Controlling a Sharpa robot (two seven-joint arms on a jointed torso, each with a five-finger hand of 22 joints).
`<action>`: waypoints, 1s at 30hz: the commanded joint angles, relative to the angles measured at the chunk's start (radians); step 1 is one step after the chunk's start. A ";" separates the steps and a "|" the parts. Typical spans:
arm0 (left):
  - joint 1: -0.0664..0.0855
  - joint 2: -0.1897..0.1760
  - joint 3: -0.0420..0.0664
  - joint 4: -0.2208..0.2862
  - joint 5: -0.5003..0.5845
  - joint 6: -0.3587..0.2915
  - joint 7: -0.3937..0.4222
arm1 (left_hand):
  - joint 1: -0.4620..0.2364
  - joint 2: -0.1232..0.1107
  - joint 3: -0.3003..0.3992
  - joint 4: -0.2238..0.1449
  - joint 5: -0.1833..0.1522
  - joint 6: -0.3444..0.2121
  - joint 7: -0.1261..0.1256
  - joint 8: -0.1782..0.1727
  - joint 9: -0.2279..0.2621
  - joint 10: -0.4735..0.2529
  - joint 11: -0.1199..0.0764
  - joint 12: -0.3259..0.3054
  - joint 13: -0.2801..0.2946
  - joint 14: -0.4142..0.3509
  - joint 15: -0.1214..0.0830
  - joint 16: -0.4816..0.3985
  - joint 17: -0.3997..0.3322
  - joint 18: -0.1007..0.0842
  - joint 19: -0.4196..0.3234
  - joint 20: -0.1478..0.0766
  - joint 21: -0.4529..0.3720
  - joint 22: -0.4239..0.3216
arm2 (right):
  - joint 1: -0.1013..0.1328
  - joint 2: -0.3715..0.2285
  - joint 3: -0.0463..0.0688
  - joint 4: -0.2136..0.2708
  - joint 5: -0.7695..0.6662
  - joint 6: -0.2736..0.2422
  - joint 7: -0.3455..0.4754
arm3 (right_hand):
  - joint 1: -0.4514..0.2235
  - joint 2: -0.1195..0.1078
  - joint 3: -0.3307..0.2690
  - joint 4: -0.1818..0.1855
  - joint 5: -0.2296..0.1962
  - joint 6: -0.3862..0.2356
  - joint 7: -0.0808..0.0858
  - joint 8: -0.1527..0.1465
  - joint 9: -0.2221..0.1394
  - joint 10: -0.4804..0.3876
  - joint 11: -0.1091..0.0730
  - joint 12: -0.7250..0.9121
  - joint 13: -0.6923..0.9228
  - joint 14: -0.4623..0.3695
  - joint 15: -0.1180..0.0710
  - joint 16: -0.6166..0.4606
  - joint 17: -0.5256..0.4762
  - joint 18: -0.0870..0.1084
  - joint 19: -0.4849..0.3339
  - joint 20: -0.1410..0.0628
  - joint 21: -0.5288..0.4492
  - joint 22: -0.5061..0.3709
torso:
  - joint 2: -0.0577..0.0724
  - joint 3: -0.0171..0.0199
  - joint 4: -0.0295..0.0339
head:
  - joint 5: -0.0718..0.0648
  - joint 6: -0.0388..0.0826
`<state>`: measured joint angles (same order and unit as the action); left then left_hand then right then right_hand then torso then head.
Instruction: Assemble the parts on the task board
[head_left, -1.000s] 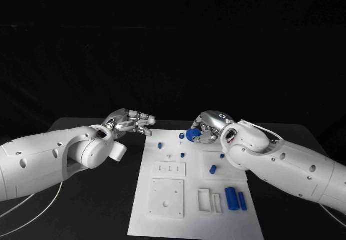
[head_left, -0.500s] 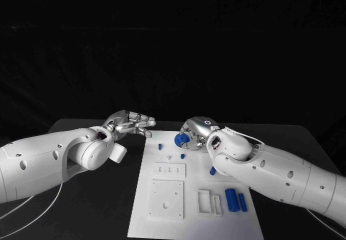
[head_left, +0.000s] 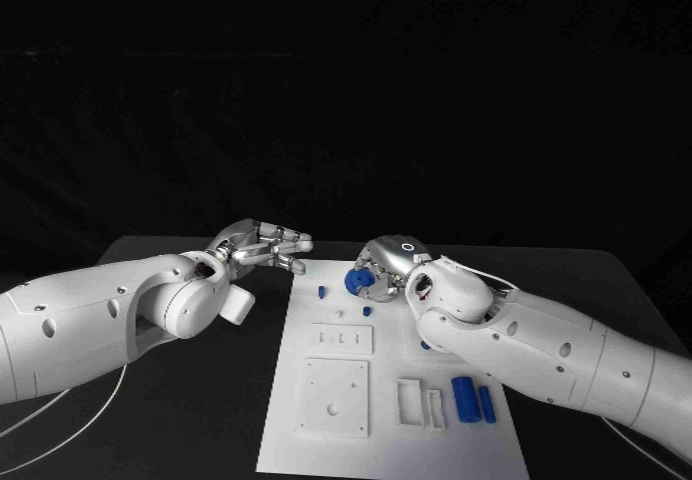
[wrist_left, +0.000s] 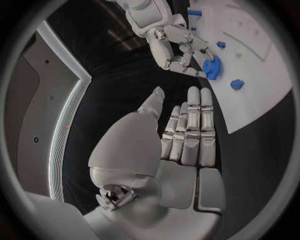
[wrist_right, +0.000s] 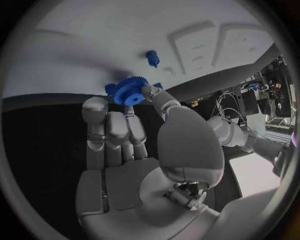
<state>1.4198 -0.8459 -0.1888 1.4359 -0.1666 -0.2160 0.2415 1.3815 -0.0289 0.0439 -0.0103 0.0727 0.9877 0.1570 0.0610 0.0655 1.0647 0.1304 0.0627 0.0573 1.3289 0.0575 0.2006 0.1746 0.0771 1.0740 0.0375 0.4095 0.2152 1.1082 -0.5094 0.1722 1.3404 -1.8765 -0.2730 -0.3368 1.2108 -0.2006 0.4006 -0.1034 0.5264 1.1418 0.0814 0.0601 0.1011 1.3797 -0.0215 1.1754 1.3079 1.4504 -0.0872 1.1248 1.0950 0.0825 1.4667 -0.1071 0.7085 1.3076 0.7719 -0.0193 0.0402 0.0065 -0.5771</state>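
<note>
The white task board (head_left: 335, 440) lies lengthwise in the middle of the black table. My right hand (head_left: 384, 268) hovers over the board's far end and pinches a blue gear (head_left: 364, 280) between thumb and a finger; the right wrist view shows the gear (wrist_right: 130, 92) just above the board (wrist_right: 75, 45), near a small blue peg (wrist_right: 152, 58). My left hand (head_left: 268, 245) hangs beside the board's far left corner with its fingers (wrist_left: 190, 131) stretched out, holding nothing. From the left wrist view the gear (wrist_left: 210, 68) sits under the right hand (wrist_left: 177, 52).
Small blue pegs (head_left: 319, 292) (head_left: 365, 311) stand on the board's far half. Two blue cylinders (head_left: 463, 397) (head_left: 486, 403) lie near its right edge, beside white slotted blocks (head_left: 420, 402). A square white plate (head_left: 333, 396) lies on the board's left side.
My right hand has carried the blue gear leftward over the board's far end. The left hand has stayed where it was.
</note>
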 joint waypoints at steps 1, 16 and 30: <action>0.002 0.003 0.001 0.001 -0.005 0.017 0.002 | 0.004 -0.005 0.003 0.002 0.002 -0.003 -0.001 0.002 0.000 -0.009 0.001 -0.003 0.002 -0.004 0.000 -0.003 -0.001 0.000 -0.005 0.004 0.007 -0.001 | 0.000 0.005 -0.002 -0.006 -0.020 0.016 -0.004 | 0.000 -0.006 0.001 0.004 -0.008 0.013 -0.008 0.003 -0.002 -0.002 -0.007 -0.003 0.028 0.001 -0.004 -0.006 -0.002 -0.003 0.052 -0.006 -0.006 0.038 | -0.001 0.0002 -0.0003 | 0.002 -0.002; 0.002 0.006 0.001 -0.001 -0.005 0.028 0.002 | 0.004 -0.005 0.003 0.002 0.002 -0.003 -0.001 0.002 0.000 -0.009 0.001 -0.003 0.002 -0.004 0.000 -0.003 -0.001 0.000 -0.005 0.004 0.007 -0.001 | 0.000 0.024 -0.023 -0.061 0.010 0.035 0.010 | 0.001 -0.004 -0.008 0.010 -0.029 0.010 -0.007 0.003 -0.006 -0.006 -0.005 -0.009 0.024 0.000 -0.003 -0.010 -0.005 -0.003 0.051 -0.005 -0.012 0.037 | 0.002 0.0018 0.0020 | 0.004 0.000; 0.002 0.007 0.001 -0.003 -0.008 0.029 0.002 | 0.004 -0.006 0.004 0.002 0.003 -0.004 0.000 0.002 0.000 -0.011 0.001 -0.003 0.002 -0.004 0.000 -0.002 0.000 0.000 -0.006 0.004 0.009 -0.002 | 0.000 0.021 -0.028 -0.068 0.024 0.030 0.014 | 0.015 0.005 -0.083 0.061 -0.210 -0.010 -0.004 0.003 -0.011 -0.012 0.000 -0.022 0.012 0.000 0.002 -0.022 -0.011 0.002 0.052 0.000 -0.029 0.030 | 0.000 0.0005 -0.0008 | 0.010 -0.009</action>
<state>1.4198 -0.8407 -0.1890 1.4314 -0.1704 -0.2028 0.2390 1.3815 -0.0289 0.0439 -0.0103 0.0727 0.9877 0.1570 0.0610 0.0655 1.0610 0.1341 0.0627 0.0573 1.3289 0.0574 0.2006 0.1747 0.0772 1.0740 0.0375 0.4174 0.2145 1.1138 -0.4810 0.1483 1.2785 -1.8564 -0.2810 -0.3108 1.2176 -0.1932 0.3214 -0.0437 0.3203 1.1369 0.0772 0.0595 0.0886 1.3706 -0.0232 1.1592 1.3078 1.4503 -0.0870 1.1088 1.0850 0.0834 1.4667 -0.1071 0.6850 1.3074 0.7722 -0.0189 0.0397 0.0160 -0.5846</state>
